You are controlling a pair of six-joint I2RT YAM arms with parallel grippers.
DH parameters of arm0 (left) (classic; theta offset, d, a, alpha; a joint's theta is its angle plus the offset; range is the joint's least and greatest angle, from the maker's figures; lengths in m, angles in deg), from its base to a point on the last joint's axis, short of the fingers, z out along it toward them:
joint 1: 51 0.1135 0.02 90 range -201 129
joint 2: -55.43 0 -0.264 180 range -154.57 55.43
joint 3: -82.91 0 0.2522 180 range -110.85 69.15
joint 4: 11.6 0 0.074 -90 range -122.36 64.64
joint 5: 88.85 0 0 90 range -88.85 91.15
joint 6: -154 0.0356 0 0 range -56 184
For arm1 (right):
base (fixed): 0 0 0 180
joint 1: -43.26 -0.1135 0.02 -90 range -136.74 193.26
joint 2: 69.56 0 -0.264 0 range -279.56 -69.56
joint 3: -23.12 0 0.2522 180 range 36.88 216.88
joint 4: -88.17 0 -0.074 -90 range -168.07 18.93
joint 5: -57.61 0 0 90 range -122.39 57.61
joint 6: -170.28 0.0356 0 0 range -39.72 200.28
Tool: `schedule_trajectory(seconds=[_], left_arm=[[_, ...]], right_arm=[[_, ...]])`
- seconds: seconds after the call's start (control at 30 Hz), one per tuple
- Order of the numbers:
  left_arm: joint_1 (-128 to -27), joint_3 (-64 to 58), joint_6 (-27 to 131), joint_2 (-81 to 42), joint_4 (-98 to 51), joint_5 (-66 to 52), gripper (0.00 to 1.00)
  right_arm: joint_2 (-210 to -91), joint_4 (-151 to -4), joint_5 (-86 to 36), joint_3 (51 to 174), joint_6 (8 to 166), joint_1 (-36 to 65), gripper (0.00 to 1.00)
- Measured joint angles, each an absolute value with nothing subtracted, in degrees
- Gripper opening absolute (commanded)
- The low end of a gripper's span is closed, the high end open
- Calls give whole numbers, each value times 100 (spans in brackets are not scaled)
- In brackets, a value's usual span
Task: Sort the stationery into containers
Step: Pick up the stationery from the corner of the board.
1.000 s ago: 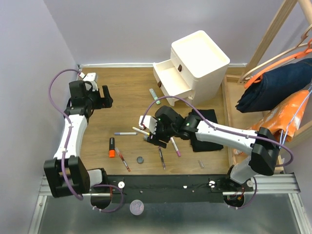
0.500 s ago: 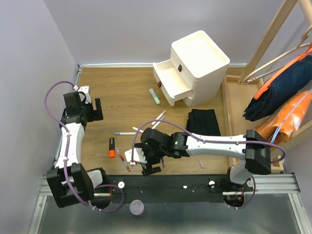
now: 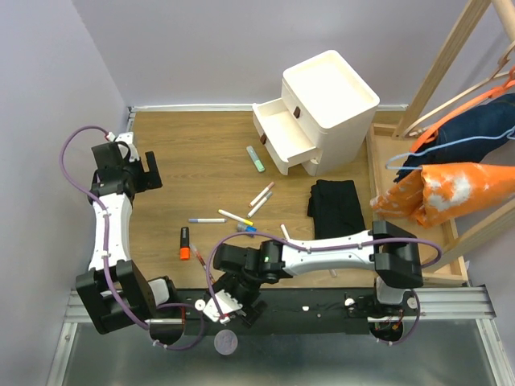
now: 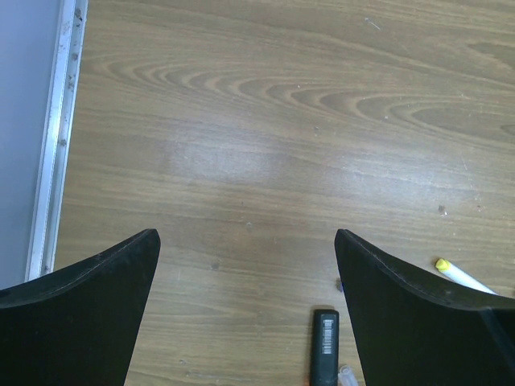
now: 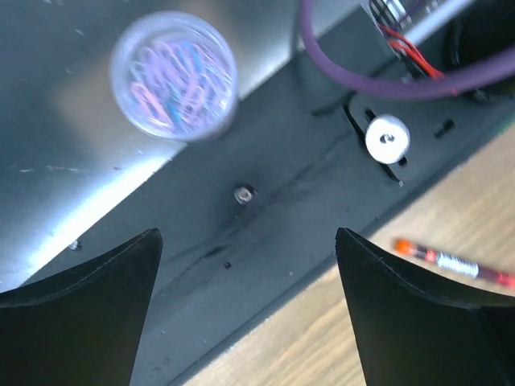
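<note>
Stationery lies scattered on the brown wooden tabletop (image 3: 201, 145), well apart from the boxy white plastic cabinet (image 3: 334, 92) at the far side. One shallow cream-white drawer, the lower drawer (image 3: 291, 153), stands pulled out toward the left of the top view; what shows of its inside is plain cream plastic. A pale-green highlighter (image 3: 256, 159) lies just in front of the lower drawer. Thin white pens (image 3: 261, 195) cluster mid-table. An orange highlighter (image 3: 185, 244) and a red pen (image 3: 201, 261) lie nearer the arms.

The left gripper (image 3: 150, 170), fingers spread wide and holding nothing, hangs over bare wood near the left wall. The right gripper (image 3: 233, 314), likewise wide open and empty, hangs over the black mounting rail (image 3: 306, 301), near a clear round tub of paper clips (image 3: 227, 342).

Compared with one second earlier:
- The right gripper has swung back from the pen cluster to the rail.
- The left gripper has withdrawn toward the wall.
- The orange garment (image 3: 426, 193) on the wooden clothes rack (image 3: 451, 56) has swung leftward.
</note>
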State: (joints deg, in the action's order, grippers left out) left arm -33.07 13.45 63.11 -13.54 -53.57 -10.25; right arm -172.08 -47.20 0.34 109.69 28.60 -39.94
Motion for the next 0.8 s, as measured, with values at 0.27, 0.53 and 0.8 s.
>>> schedule_trajectory(seconds=[0.27, 0.53, 0.8], left_arm=[[-3257, 1260, 6248, -1360, -5492, -1027, 99], [-3143, 1288, 6243, -1332, -5505, -1027, 99], [-2955, 1354, 6215, -1166, -5505, -1054, 99]], right_arm=[[-17208, -4720, 358, 10967, 2726, -4311, 95], [-17260, -5048, 524, 10965, 2820, -4680, 95], [-17610, -5078, 675, 11011, 2816, -4706, 92]])
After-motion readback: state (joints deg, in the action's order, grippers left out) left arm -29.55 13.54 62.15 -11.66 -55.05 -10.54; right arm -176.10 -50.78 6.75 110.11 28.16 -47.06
